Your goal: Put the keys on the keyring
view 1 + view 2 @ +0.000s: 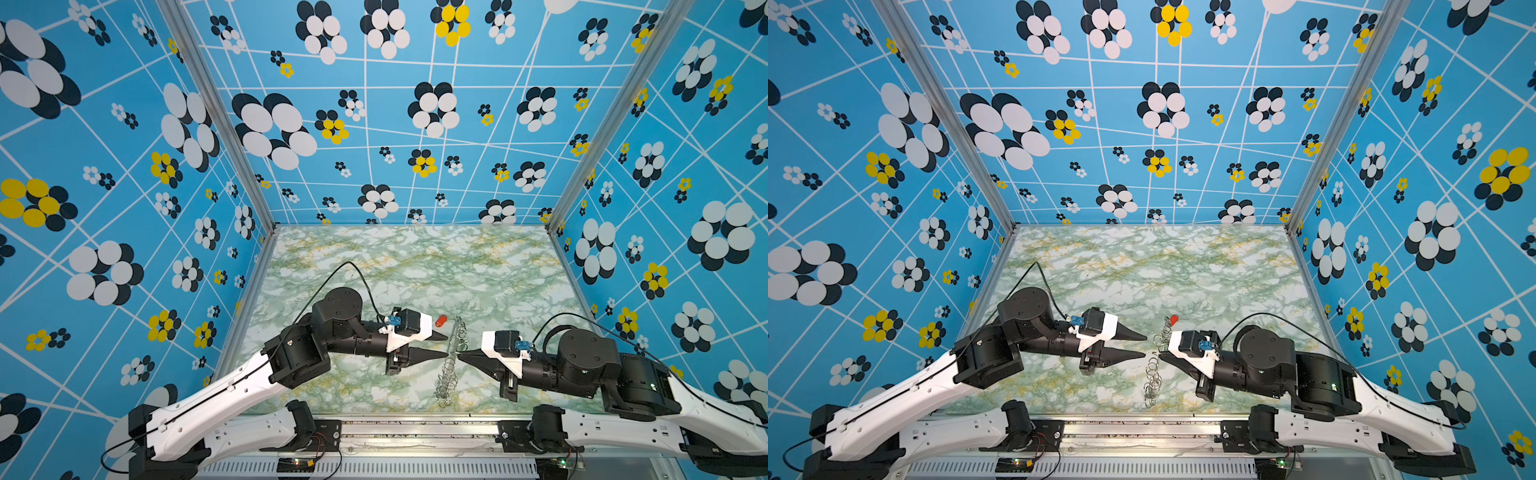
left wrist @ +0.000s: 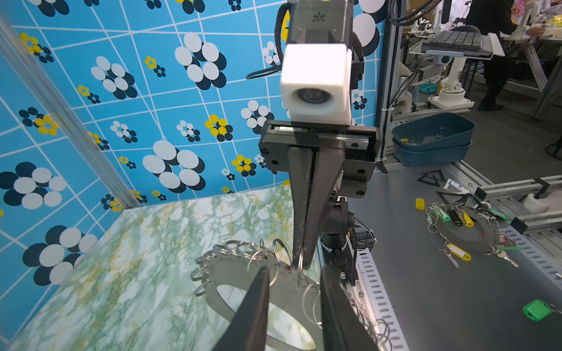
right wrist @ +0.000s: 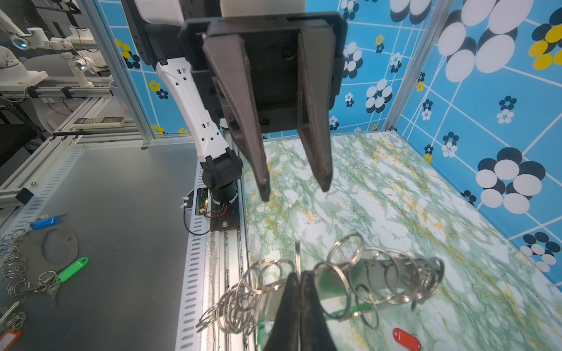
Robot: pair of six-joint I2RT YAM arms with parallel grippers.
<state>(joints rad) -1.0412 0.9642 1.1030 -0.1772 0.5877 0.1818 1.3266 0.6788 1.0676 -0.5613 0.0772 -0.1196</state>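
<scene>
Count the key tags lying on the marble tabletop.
2. A red tag lies on the marble beside the keyring's far end. A green tag shows only partly, against the keyring plate, in the right wrist view. Others may be hidden behind the plate.

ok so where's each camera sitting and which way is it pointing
Top views: high over the near edge, looking down on the table; left arm and right arm show.
Left wrist: on the left arm, facing the right gripper; own fingers show.
Right wrist: on the right arm, facing the left gripper; own shut fingers show.
Shared by all: the keyring.
</scene>
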